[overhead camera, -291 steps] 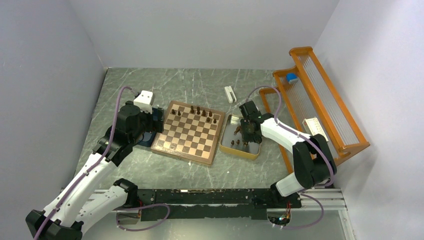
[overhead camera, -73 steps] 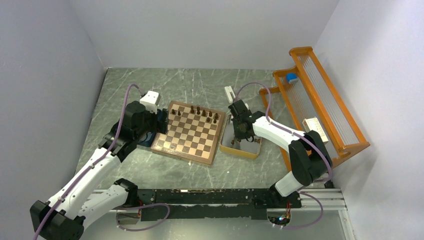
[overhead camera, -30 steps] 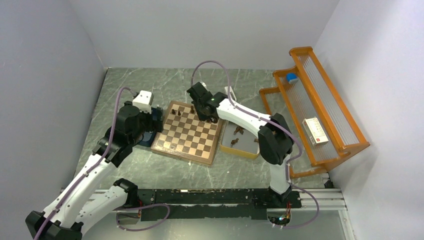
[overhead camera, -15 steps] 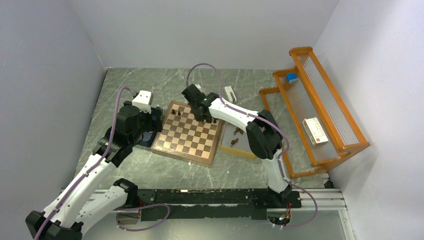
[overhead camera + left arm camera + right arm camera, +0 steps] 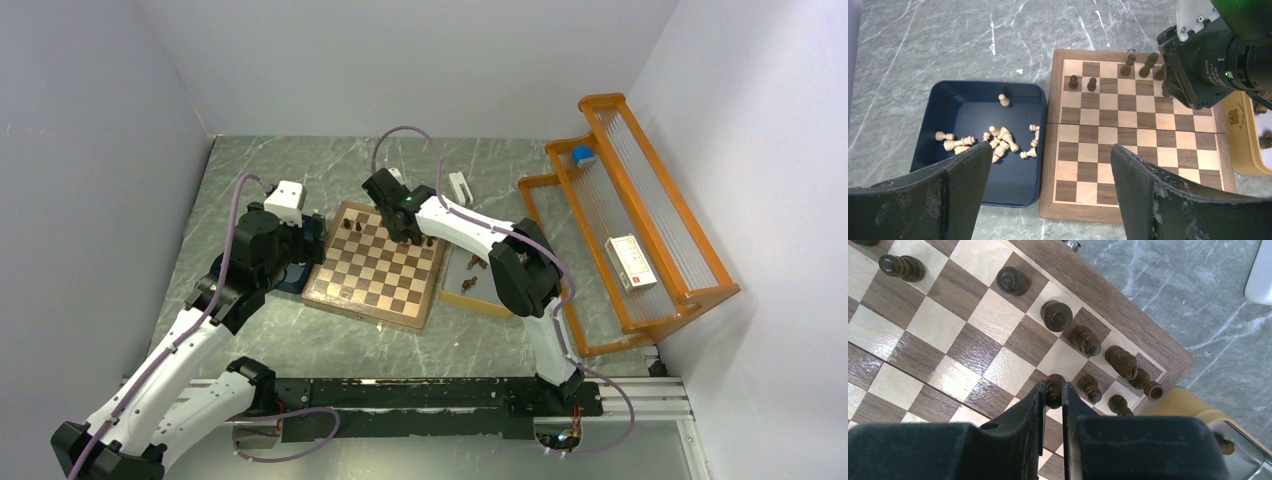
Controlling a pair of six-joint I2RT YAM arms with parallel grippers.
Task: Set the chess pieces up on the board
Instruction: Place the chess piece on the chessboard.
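The right gripper [image 5: 1053, 393] has its jaws pressed almost together on the head of a dark piece [image 5: 1054, 383], a slim little chessman held upright in the pinch. It hangs over the far end of the board [image 5: 938, 320], in the corner nearest the yellow tray [image 5: 1182, 401]. Whether the foot of the piece touches the square beneath it, I cannot tell.

Just beside it stand more of the chess pieces [image 5: 1086, 341]. A slanting line of them runs along the edge row towards the corner. Two more stand in the next row, close by the held one, and a couple stand apart farther along the board. A few more of them lie in the yellow tray, which sits just beside the board on the right arm's side. Seen from above, the right arm stretches long across the table [image 5: 300, 165] to reach that far edge.

The left gripper [image 5: 1051, 150] is spread wide and holds nothing. It hovers above the line where a blue tray [image 5: 930, 137] meets the left side of the board. Pale chessmen [image 5: 998, 142] lie mostly toppled in the blue tray, with one standing upright near its far wall. An orange rack [image 5: 640, 230] stands along the right side of the table.
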